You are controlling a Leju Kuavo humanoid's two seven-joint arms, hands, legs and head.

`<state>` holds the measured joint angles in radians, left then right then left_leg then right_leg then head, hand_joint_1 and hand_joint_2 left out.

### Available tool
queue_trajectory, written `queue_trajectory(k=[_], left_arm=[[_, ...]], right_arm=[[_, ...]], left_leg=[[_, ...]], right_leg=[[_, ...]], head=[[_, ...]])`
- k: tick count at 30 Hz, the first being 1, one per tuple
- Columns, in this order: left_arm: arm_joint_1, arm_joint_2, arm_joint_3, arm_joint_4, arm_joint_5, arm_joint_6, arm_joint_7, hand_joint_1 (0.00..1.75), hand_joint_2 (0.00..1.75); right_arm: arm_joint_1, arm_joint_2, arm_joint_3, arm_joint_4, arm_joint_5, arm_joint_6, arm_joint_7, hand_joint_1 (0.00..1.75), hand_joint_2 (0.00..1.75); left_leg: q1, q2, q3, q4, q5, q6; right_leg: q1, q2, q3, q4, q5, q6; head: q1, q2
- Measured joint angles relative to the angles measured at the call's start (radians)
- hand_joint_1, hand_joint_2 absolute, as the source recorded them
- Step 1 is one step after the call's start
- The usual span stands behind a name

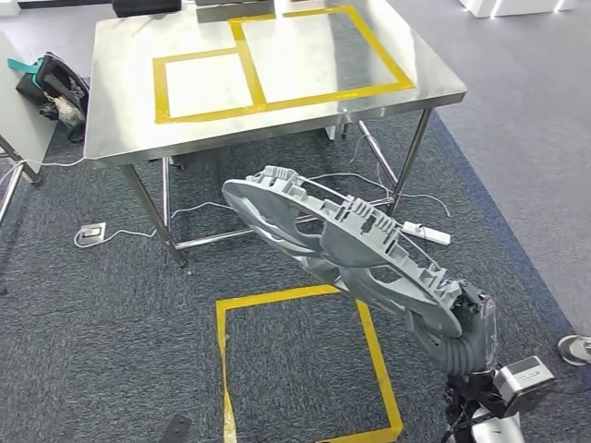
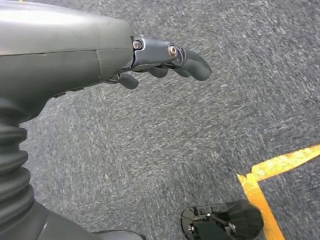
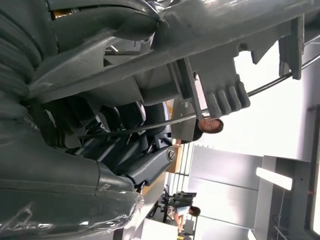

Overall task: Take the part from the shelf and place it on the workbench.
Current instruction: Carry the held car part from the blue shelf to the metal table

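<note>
- The right hand [image 1: 465, 325] holds a long grey plastic part [image 1: 342, 240] by one end, its fingers [image 3: 124, 145] wrapped around the ribbed frame; the rest of the part juts out unsupported.
- The part hangs in the air short of the desk [image 1: 118, 101], over the carpet and partly over the yellow taped square on the floor [image 1: 307, 365].
- The desk is a steel top marked with yellow tape rectangles [image 1: 279, 65]; they look like the intended landing spot.
- The left hand [image 2: 166, 57] hangs over the carpet holding nothing, fingers loosely curled and apart.
- Judgement: the step in hand is carrying the part to the desk. Doing it well likely means keeping the part level, lifting its free end above the desk's near edge, and closing in before lowering it.
- Risk: the long overhang could twist in the hold or knock the desk's edge.
- A bag [image 1: 55, 88] sits beside the desk; cables [image 1: 391, 189] trail underneath it.
</note>
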<state>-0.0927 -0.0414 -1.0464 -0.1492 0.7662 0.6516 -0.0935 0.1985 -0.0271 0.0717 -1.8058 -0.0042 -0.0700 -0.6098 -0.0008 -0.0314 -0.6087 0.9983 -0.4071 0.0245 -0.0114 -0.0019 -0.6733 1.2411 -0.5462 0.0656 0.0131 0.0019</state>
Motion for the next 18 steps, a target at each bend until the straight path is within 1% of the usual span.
queue_trajectory(k=[1,2,3,4,5,6,7,8,10,12,13,16,17,18], left_arm=[[0.000,0.001,0.000,0.000,0.000,-0.001,0.000,0.00,1.75],[-0.001,0.002,0.000,0.000,0.000,-0.002,0.002,0.00,1.75],[-0.001,0.002,0.000,0.000,0.001,-0.003,0.003,0.00,1.75],[-0.001,0.004,0.000,0.000,0.002,-0.007,0.005,0.00,1.75],[-0.001,0.005,0.000,0.000,0.006,-0.013,0.006,0.00,1.75],[-0.001,0.006,0.000,0.000,0.010,-0.022,0.007,0.00,1.75],[-0.002,0.007,0.000,0.000,0.015,-0.034,0.007,0.00,1.75],[-0.003,0.007,0.000,0.000,0.019,-0.050,0.008,0.00,1.75],[-0.006,0.008,0.000,0.000,0.027,-0.082,0.014,0.00,1.75],[-0.007,0.008,0.000,0.000,0.037,-0.105,0.018,0.00,1.75],[-0.008,0.008,0.000,0.000,0.042,-0.111,0.016,0.00,1.75],[-0.009,0.007,0.001,0.000,0.047,-0.117,-0.003,0.00,1.75],[-0.010,0.007,0.001,0.000,0.046,-0.116,-0.007,0.00,1.75],[-0.011,0.008,0.001,0.000,0.045,-0.116,-0.009,0.00,1.75]], right_arm=[[0.000,0.000,0.000,0.000,-0.001,0.000,0.000,1.75,1.75],[-0.001,0.000,0.000,0.000,-0.002,0.000,-0.001,1.75,1.75],[-0.002,0.000,0.000,0.000,-0.002,0.000,-0.001,1.75,1.75],[-0.002,0.001,0.000,0.000,-0.003,-0.001,-0.002,1.75,1.75],[-0.003,0.002,0.000,0.000,-0.004,-0.001,-0.002,1.75,1.75],[-0.003,0.003,0.000,0.000,-0.004,-0.001,-0.002,1.75,1.75],[-0.003,0.004,0.000,0.000,-0.005,-0.001,-0.002,1.75,1.75],[-0.004,0.004,0.000,0.000,-0.005,-0.002,-0.002,1.75,1.75],[-0.008,0.005,0.000,0.001,-0.006,-0.001,-0.002,1.75,1.75],[-0.013,0.005,0.000,0.002,-0.007,-0.001,-0.002,1.75,1.75],[-0.016,0.006,0.000,0.002,-0.007,-0.001,-0.002,1.75,1.75],[-0.022,0.006,0.000,0.003,-0.007,-0.001,-0.002,1.75,1.75],[-0.022,0.006,0.000,0.003,-0.007,-0.001,-0.002,1.75,1.75],[-0.023,0.006,0.000,0.003,-0.007,-0.001,-0.002,1.75,1.75]], left_leg=[[0.001,-0.005,0.003,0.000,-0.002,-0.004],[0.000,-0.009,0.004,0.003,-0.005,-0.009],[-0.002,-0.012,0.003,0.005,-0.005,-0.014],[-0.004,-0.014,0.001,0.007,-0.006,-0.015],[-0.006,-0.015,-0.001,0.009,-0.005,-0.011],[-0.006,-0.015,-0.002,0.008,-0.002,-0.005],[-0.006,-0.015,-0.001,0.007,-0.001,0.002],[-0.006,-0.015,0.000,0.005,0.001,0.007],[-0.005,-0.015,0.001,0.000,0.003,0.008],[-0.004,-0.015,0.002,-0.004,0.005,0.003],[-0.003,-0.015,0.002,-0.006,0.006,-0.003],[0.000,-0.015,0.002,-0.009,0.007,-0.027],[0.000,-0.015,0.002,-0.010,0.007,-0.032],[0.000,-0.015,0.002,-0.010,0.007,-0.033]], right_leg=[[-0.002,0.002,0.029,-0.072,0.041,0.001],[-0.004,0.006,0.059,-0.139,0.069,0.001],[-0.005,0.009,0.080,-0.184,0.084,-0.002],[-0.006,0.013,0.090,-0.205,0.087,-0.005],[-0.005,0.015,0.093,-0.210,0.086,-0.008],[-0.005,0.015,0.091,-0.209,0.088,-0.010],[-0.005,0.015,0.090,-0.209,0.088,-0.010],[-0.004,0.016,0.090,-0.209,0.088,-0.011],[-0.001,0.016,0.089,-0.209,0.088,-0.017],[0.001,0.016,0.088,-0.209,0.088,-0.023],[0.002,0.016,0.088,-0.209,0.088,-0.024],[0.003,0.015,0.086,-0.208,0.088,-0.026],[0.004,0.015,0.086,-0.208,0.088,-0.027],[0.004,0.015,0.086,-0.208,0.089,-0.027]], head=[[0.000,0.000],[0.001,0.000],[0.000,0.000],[0.000,0.000],[-0.001,0.000],[-0.002,0.000],[-0.002,0.000],[-0.002,0.000],[-0.001,0.000],[-0.001,0.000],[-0.001,0.000],[-0.001,0.000],[-0.001,0.000],[-0.001,0.000]])
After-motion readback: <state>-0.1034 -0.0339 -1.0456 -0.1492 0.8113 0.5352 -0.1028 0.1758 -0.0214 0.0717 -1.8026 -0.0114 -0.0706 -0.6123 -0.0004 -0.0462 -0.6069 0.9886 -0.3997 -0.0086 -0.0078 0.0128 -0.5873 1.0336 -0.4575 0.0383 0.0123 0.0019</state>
